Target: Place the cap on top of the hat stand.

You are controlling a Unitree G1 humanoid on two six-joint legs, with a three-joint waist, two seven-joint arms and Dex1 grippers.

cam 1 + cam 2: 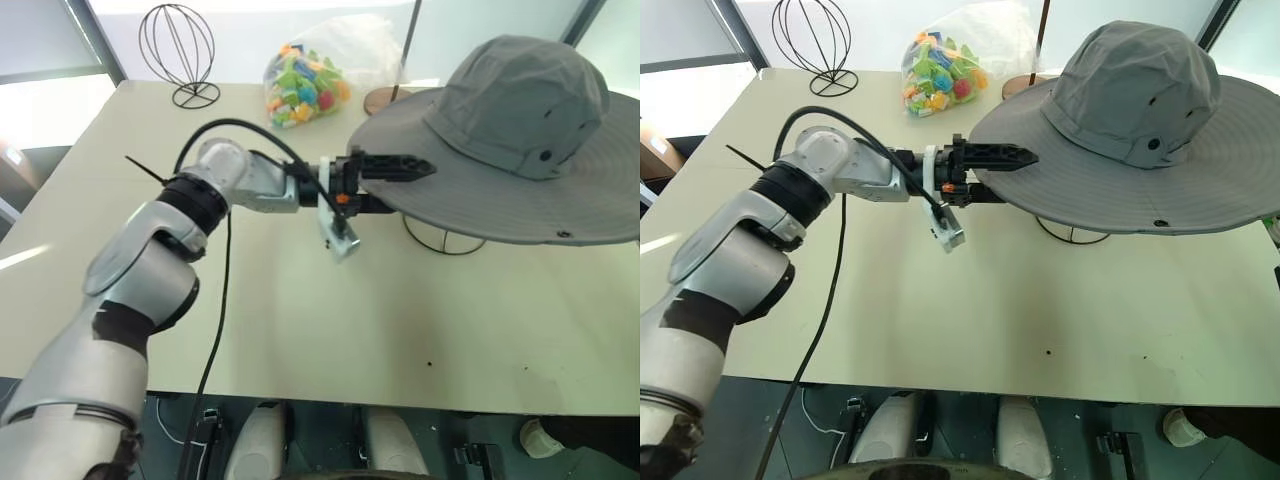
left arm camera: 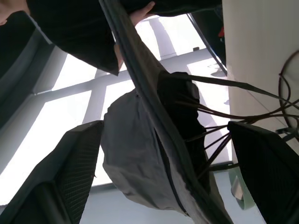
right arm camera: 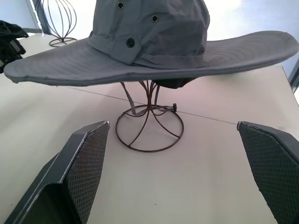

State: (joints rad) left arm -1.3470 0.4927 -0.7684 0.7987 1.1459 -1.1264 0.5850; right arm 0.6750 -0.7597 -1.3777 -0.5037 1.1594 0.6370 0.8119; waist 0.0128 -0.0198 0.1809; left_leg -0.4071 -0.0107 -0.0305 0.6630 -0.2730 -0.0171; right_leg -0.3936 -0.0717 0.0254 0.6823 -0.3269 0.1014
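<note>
The grey wide-brimmed cap (image 1: 520,110) sits on top of the dark wire hat stand (image 3: 149,128). The stand's ring base rests on the table under the brim. My left gripper (image 1: 1015,175) points level at the near-left edge of the brim. It is open, with one finger (image 1: 395,165) above the brim and the other below it. In the left wrist view the brim (image 2: 149,116) runs between the spread fingers. My right gripper (image 3: 173,125) is open and empty, outside both eye views and at about the height of the brim.
A smaller wire head-shaped stand (image 1: 180,50) is at the table's far left. A clear bag of colourful pieces (image 1: 305,85) lies at the back middle, beside a thin pole on a wooden disc (image 1: 385,98). The beige table (image 1: 350,340) ends at its near edge below my arm.
</note>
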